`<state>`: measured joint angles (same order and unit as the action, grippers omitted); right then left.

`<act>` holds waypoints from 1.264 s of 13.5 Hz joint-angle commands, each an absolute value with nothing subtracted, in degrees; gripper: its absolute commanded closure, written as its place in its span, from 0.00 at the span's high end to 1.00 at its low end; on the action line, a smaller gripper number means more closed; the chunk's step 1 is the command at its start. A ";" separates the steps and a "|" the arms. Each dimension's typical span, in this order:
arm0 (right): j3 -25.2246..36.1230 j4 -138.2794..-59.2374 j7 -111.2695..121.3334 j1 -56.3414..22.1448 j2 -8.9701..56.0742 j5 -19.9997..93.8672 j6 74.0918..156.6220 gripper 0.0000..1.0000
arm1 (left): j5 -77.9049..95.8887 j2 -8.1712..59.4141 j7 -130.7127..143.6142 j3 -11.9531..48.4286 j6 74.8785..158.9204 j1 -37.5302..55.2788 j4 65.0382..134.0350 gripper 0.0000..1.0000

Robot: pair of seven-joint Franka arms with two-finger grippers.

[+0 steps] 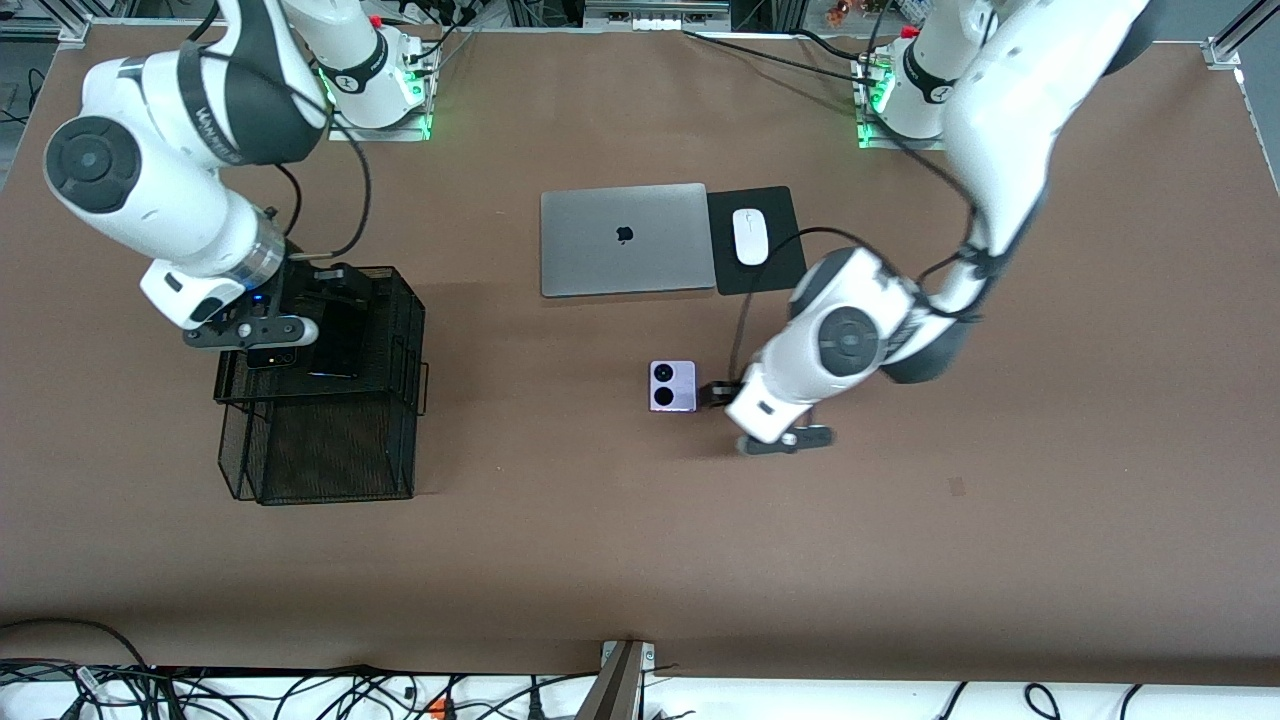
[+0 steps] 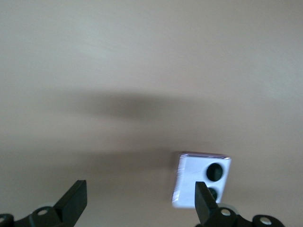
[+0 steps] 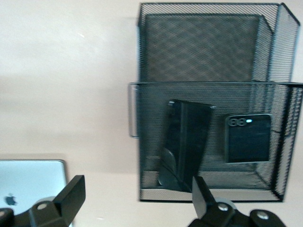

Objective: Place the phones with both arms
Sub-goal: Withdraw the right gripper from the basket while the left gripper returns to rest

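Note:
A squarish lilac-white phone with two black lenses lies flat on the brown table, nearer the front camera than the laptop. My left gripper hovers low beside it, open and holding nothing. In the left wrist view the phone sits by one fingertip, with only bare table between the fingers of the gripper. My right gripper hangs open and empty over the black mesh basket. In the right wrist view a long slim black phone leans in the basket's upper tray next to a small squarish black phone.
A closed grey laptop lies mid-table, with a white mouse on a black pad beside it. In the right wrist view the laptop's corner shows beside the open gripper. Cables run along the table's front edge.

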<state>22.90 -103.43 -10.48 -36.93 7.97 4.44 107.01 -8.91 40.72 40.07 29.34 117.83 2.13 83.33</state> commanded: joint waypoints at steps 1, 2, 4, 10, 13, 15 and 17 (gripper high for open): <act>17.95 -98.72 -18.08 -36.56 11.32 4.75 105.82 1.00 | -9.05 32.63 36.58 29.36 107.35 -1.56 84.99 1.00; 15.75 -96.44 -21.41 -36.65 13.51 4.66 106.17 1.00 | -9.05 30.61 33.34 29.36 104.62 -3.41 84.90 1.00; 11.27 -91.17 -29.49 -36.83 18.78 4.57 106.43 1.00 | -8.62 25.69 26.49 29.36 99.52 -6.84 84.73 1.00; 1.42 -66.58 -48.23 -41.21 39.78 -1.75 106.61 1.00 | -8.00 19.07 11.10 29.62 85.89 -18.00 76.48 1.00; 1.23 -59.07 -52.12 -45.69 47.89 -2.19 109.67 1.00 | -6.77 15.83 6.33 26.22 84.90 -19.60 75.76 1.00; 1.23 -59.06 -52.03 -47.45 50.52 -2.63 114.32 1.00 | -6.50 13.46 6.07 17.71 86.12 -14.45 77.69 1.00; 1.14 -59.06 -51.77 -48.16 53.60 -6.04 118.72 1.00 | -5.89 9.69 4.67 13.19 90.59 -12.84 81.62 1.00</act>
